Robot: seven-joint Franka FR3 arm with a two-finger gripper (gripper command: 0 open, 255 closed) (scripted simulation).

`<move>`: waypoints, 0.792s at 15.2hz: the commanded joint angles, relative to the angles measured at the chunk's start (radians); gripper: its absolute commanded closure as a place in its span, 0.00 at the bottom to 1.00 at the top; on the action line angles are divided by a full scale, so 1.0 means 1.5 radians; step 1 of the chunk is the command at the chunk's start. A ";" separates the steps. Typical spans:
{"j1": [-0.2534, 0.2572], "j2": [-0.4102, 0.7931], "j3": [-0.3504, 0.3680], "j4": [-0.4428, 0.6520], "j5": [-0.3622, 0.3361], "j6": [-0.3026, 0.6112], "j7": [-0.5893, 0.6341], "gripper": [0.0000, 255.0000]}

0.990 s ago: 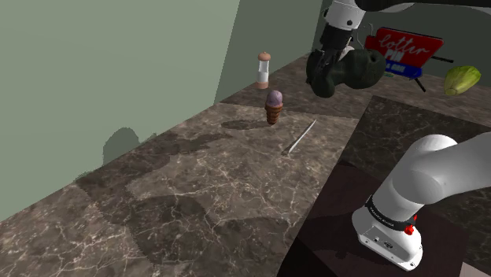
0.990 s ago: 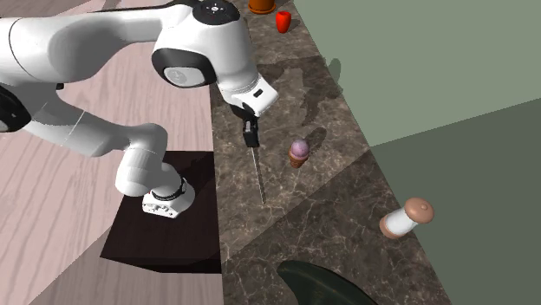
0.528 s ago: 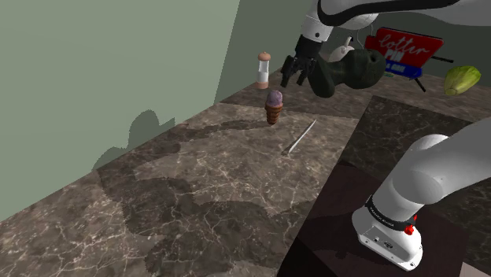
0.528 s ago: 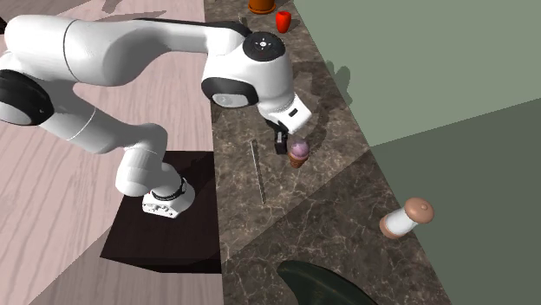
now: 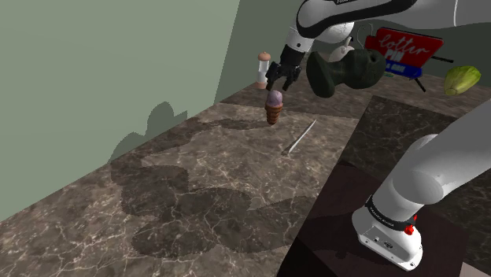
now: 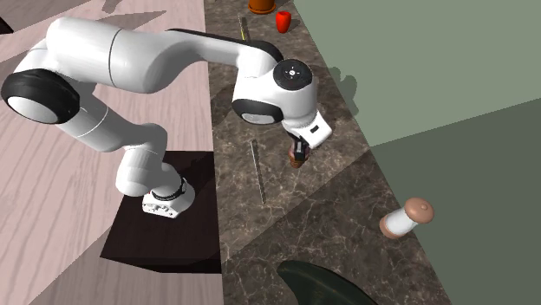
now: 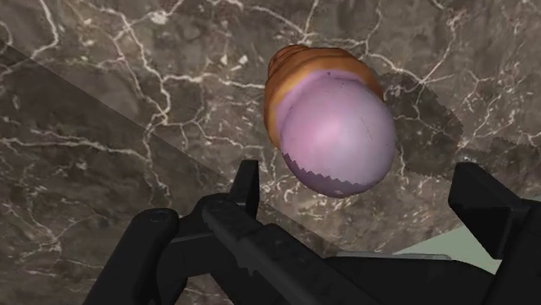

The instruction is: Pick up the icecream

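Nearest in the shoulder view, dark stand [image 5: 338,236] at lower right with the white arm's base [image 5: 391,224] on top; alongside, brown marble counter [image 5: 197,189] veined in white and crossed by the arm's shadows; farther along the counter, thin grey rod [image 5: 300,137] lying flat, possibly a skewer, too slim to name with confidence; just beyond and toward that view's left, ice cream [image 5: 274,110] upright on the counter, purple scoop over a ridged brown cone, near the rod but apart from it; directly above the scoop, black gripper [image 5: 278,83] pointing down; through the wrist camera, fingers [image 7: 246,185] wide apart with the scoop between and just past the tips, neither pad touching, nothing held; from the second exterior view, gripper over the cone and hiding most of it, rod on the side nearer the stand; behind the ice cream, white shaker [image 5: 263,71] with a brown cap, upright near the green wall [image 5: 118,71]; farther back, dark green bulbous object [image 5: 350,71], then red sign [image 5: 405,46] with white lettering, and green leafy vegetable [image 5: 461,79] toward the shoulder view's right edge.
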 commanded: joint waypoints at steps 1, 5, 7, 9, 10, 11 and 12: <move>0.001 0.007 0.000 -0.012 0.004 0.019 -0.004 0.00; 0.002 0.014 0.000 -0.037 0.009 0.051 -0.013 0.00; 0.002 0.012 0.000 -0.039 0.009 0.050 -0.013 1.00; 0.002 0.011 0.000 -0.041 0.009 0.051 -0.014 1.00; 0.002 0.011 0.000 -0.040 0.009 0.051 -0.014 1.00; 0.002 0.011 0.000 -0.040 0.009 0.051 -0.014 1.00; 0.002 0.011 0.000 -0.041 0.009 0.051 -0.014 1.00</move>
